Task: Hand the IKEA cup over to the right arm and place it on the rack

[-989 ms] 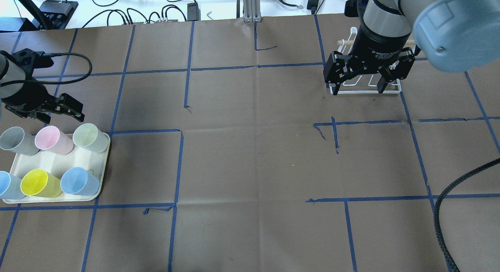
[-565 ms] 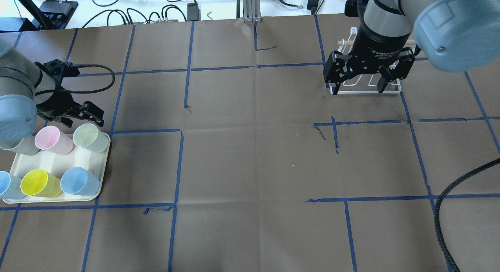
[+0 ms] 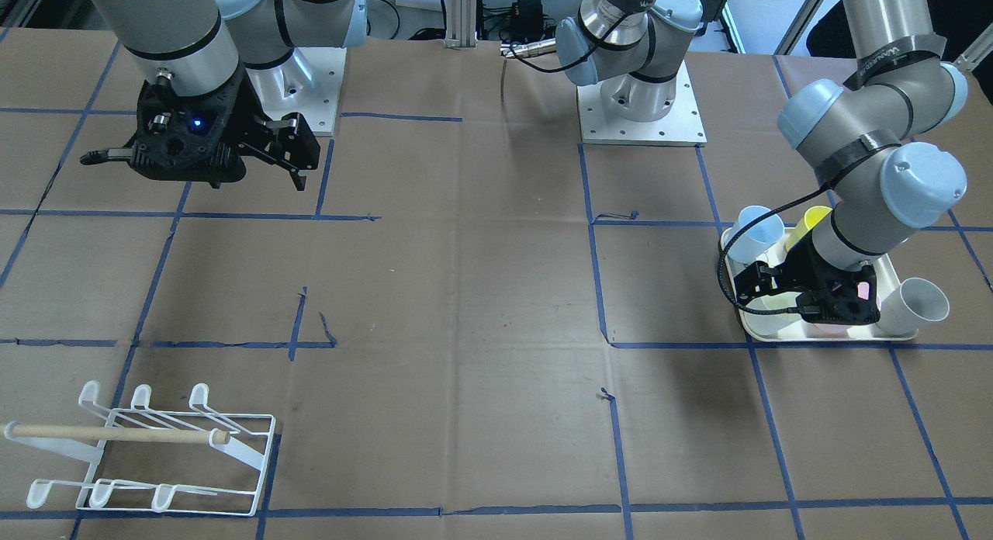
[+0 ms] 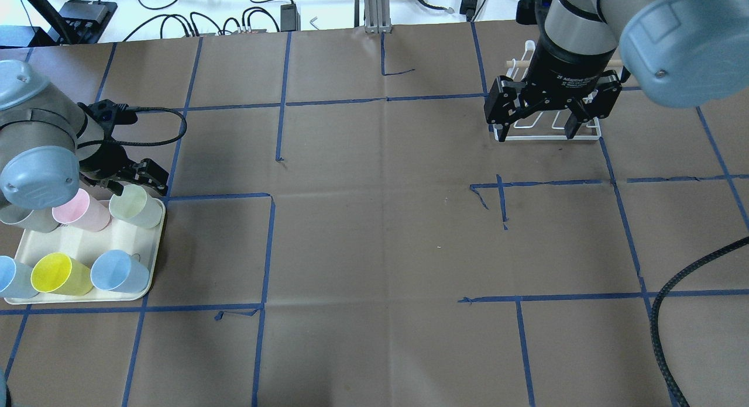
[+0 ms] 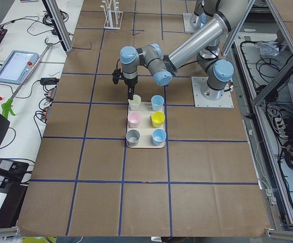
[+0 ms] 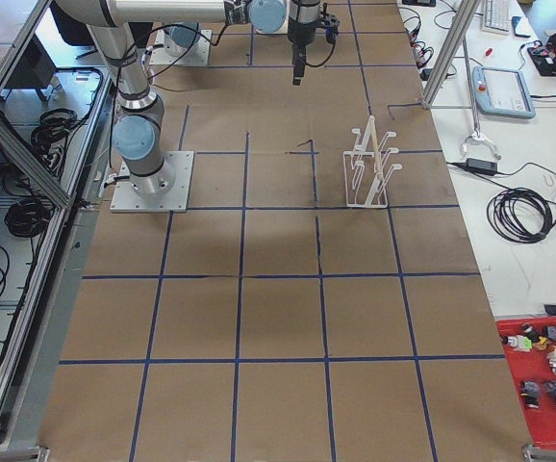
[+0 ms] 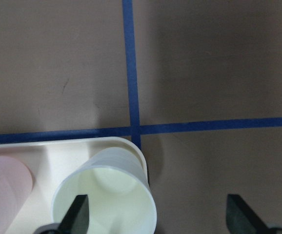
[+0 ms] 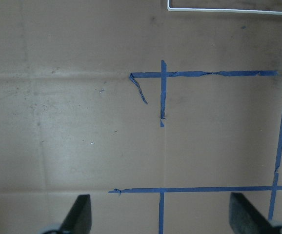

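Several coloured IKEA cups lie on a cream tray (image 4: 76, 243) at the table's left. My left gripper (image 4: 139, 177) is open just over the pale green cup (image 4: 136, 206) at the tray's far right corner. In the left wrist view (image 7: 159, 212) one fingertip (image 7: 78, 210) is over the mouth of this cup (image 7: 104, 197) and the other is outside it, over the table. It holds nothing. My right gripper (image 4: 538, 119) is open and empty, hovering in front of the white wire rack (image 4: 550, 135). The rack (image 3: 155, 455) holds no cup.
A pink cup (image 4: 80, 210) and a grey cup (image 4: 29, 218) lie beside the green one. A yellow cup (image 4: 58, 273) and two blue cups (image 4: 119, 271) lie in the near row. Blue tape lines cross the brown paper. A black cable (image 4: 673, 313) hangs at near right.
My left arm has swung right and down toward the tray, bringing its open gripper to the pale green cup. The right arm has not moved.
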Controlling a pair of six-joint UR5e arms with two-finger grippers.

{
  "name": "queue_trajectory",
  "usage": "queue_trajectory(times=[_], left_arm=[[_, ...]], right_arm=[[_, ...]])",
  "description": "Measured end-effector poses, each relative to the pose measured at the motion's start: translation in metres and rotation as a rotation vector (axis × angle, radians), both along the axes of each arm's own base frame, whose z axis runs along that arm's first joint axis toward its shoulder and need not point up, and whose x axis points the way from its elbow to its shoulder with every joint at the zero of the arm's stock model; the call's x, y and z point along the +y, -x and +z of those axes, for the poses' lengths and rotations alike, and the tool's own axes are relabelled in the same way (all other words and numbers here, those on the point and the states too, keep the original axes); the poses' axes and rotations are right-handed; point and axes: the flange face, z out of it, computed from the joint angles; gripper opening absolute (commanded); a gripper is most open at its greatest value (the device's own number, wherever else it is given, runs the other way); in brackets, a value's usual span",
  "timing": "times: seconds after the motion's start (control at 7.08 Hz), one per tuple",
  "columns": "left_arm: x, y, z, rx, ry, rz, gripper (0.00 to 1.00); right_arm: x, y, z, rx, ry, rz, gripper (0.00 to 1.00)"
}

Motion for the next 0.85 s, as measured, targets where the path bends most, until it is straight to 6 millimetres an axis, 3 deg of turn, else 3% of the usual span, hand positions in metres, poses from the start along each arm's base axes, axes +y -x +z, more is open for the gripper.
queue_trajectory(times=[0.28,0.42,0.71,0.85], left_arm=[[-0.001,-0.002,-0.009,-0.001,-0.018,0.049,0.99],[0.000,-0.003,-0.011,-0.005,-0.026,0.065,0.89],[0.006,-0.001,-0.019,-0.004,-0.046,0.103,0.39],[0.010,0.001,-0.022,-0.003,-0.057,0.111,0.19]], right_arm=[[0.000,0.000,0.000,0.000,0.000,0.000,1.00],[-0.001,0.000,-0.001,0.000,-0.001,0.000,1.00],[-0.001,0.000,-0.001,0.000,-0.002,0.000,1.00],[-0.001,0.000,-0.001,0.000,-0.002,0.000,1.00]])
